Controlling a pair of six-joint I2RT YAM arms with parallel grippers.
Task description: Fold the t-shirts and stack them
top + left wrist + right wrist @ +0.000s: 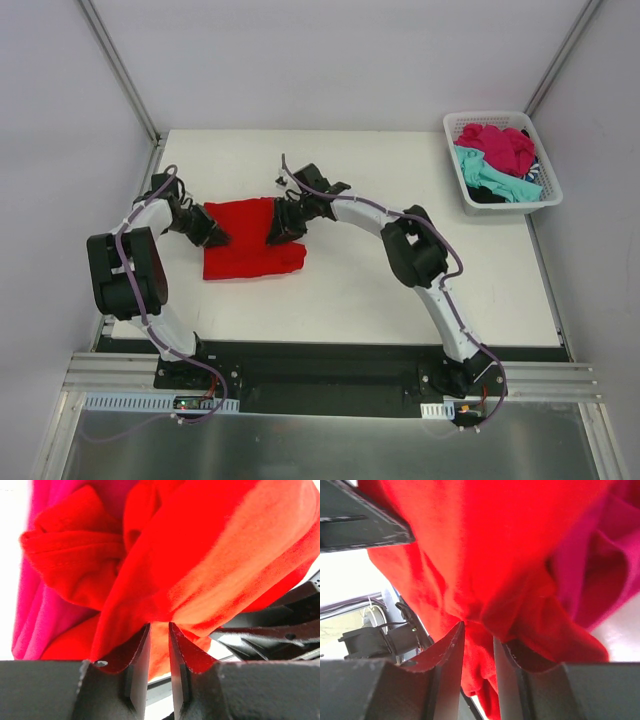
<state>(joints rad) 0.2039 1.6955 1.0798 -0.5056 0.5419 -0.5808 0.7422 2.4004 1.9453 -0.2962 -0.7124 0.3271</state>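
Observation:
A large bright red t-shirt (248,252) lies partly folded on the white table (400,270), left of centre. My left gripper (212,235) is at its left edge and my right gripper (280,228) at its right edge. In the left wrist view the left gripper (159,626) is shut on a bunched fold of the red t-shirt (200,555), with more of the same t-shirt (35,615) behind it. In the right wrist view the right gripper (479,630) is part open over red t-shirt (495,540) cloth.
A white lattice basket (455,125) stands at the table's far right corner. It holds a magenta t-shirt (497,145), a teal one (490,178) and a dark one (485,195). Metal frame posts rise at the back corners.

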